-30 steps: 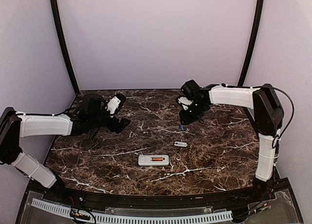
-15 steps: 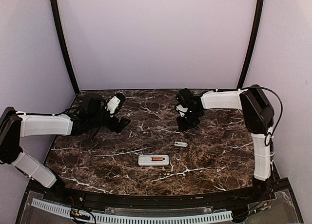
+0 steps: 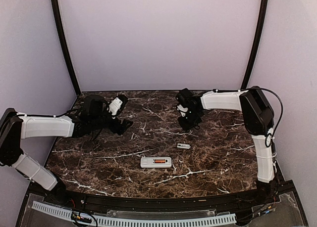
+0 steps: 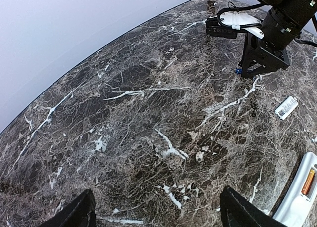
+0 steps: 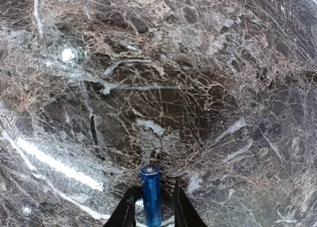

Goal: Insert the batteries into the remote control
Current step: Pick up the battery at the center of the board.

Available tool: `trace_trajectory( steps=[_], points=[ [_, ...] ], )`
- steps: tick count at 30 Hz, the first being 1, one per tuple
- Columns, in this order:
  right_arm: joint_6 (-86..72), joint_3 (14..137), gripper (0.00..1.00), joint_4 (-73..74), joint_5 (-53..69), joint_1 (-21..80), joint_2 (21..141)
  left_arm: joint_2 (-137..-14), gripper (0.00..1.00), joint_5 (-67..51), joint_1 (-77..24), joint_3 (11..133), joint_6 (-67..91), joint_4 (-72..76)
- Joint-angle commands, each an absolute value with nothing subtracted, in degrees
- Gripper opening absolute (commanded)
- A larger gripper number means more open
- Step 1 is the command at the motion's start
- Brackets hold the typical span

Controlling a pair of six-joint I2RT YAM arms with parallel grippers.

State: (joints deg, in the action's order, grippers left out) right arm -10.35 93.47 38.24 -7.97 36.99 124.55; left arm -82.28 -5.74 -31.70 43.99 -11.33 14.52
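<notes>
Two batteries are listed. Orange battery (image 3: 159,161): already seated in the remote control (image 3: 156,162), which is laid near the middle of the counter's (image 3: 99,158) near edge. Blue battery (image 5: 150,202): laid toward the far edge, right of centre, closely flanked by the right pincer (image 5: 154,190); a firm grip cannot be told. Left pincer (image 4: 158,197): held wide, empty. Outstanding, by judgement: second cell to be loaded, cover (image 3: 184,146) to be refitted.

remote (image 3: 156,162): near centre of table (image 3: 99,153), cell (image 3: 159,161) in it | cover (image 3: 184,146): just right, farther | other cell (image 5: 151,197): far right-centre, on table between right gripper (image 3: 187,125) fingers | left gripper (image 3: 125,124): far left
</notes>
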Motion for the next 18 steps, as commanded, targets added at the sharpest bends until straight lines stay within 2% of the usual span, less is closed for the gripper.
trace_trajectory(
  steps=[1, 8, 14, 18],
  points=[
    [-9.00, 96.43, 0.23, 40.97, -10.34, 37.77, 127.47, -82.56, 0.86, -6.25, -31.38, 43.91, -11.27, 14.77],
    [-8.34, 99.53, 0.21, 42.46, -10.68, 38.21, 129.40, -82.44, 0.86, -6.36, -31.38, 43.86, -11.44, 14.85],
    [-8.46, 98.85, 0.05, 42.64, -11.01, 38.23, 129.05, -82.19, 0.86, -5.92, -31.38, 43.68, -11.74, 14.85],
    [-8.44, 98.94, 0.00, 42.70, -10.02, 38.23, 127.92, -82.36, 0.86, -6.20, -31.38, 43.76, -11.63, 14.94]
  ],
)
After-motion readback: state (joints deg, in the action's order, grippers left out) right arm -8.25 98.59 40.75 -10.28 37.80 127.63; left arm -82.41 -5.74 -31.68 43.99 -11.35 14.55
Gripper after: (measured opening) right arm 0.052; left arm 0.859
